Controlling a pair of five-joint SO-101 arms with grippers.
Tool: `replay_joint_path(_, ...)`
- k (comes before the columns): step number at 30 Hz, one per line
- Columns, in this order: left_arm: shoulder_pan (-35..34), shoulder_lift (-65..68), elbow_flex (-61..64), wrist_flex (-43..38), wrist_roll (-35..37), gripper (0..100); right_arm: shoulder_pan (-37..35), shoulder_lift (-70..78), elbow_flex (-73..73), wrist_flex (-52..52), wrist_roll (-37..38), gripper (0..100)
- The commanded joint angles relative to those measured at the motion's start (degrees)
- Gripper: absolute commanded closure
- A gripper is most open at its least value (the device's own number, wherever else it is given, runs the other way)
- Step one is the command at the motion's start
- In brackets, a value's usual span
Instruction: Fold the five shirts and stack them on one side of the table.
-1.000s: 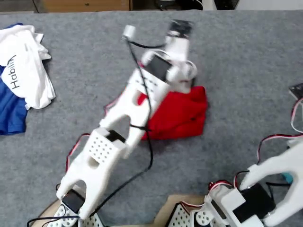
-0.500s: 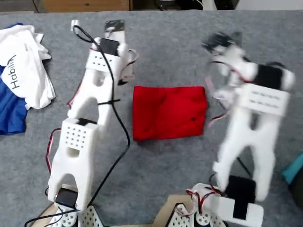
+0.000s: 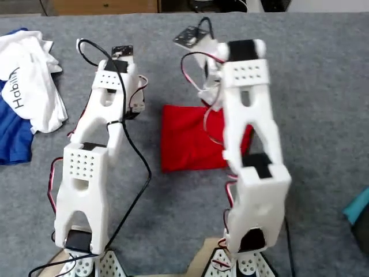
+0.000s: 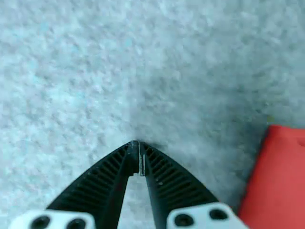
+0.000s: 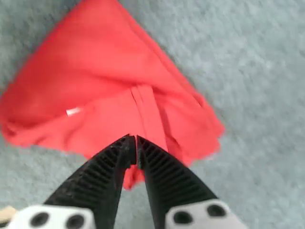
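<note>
A folded red shirt point(image 3: 187, 141) lies flat on the grey felt table point(image 3: 311, 86) near the middle. My right arm point(image 3: 248, 115) stretches over the shirt's right part. My right gripper point(image 5: 136, 139) is shut, its tip above a fold of the red shirt point(image 5: 95, 86), with no cloth visibly pinched. My left arm point(image 3: 101, 127) stands just left of the shirt. My left gripper point(image 4: 138, 144) is shut over bare felt, with the red shirt's edge point(image 4: 281, 181) beside it. A crumpled white shirt point(image 3: 29, 81) lies on a blue shirt point(image 3: 11, 138) at the far left edge.
A teal object point(image 3: 358, 210) pokes in at the right edge. A brown board point(image 3: 204, 254) lies under the arm bases at the front. Open felt runs along the back and the right side of the table.
The left arm drew back off the red shirt to its left side. The right arm swung in from the right edge to above the shirt. The shirt now lies flatter.
</note>
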Motion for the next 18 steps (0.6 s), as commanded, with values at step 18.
replay_joint_path(18,-5.4,-0.9,-1.9,-5.9,-3.4,98,2.2,17.0,-9.3,0.4,-4.6,86.9)
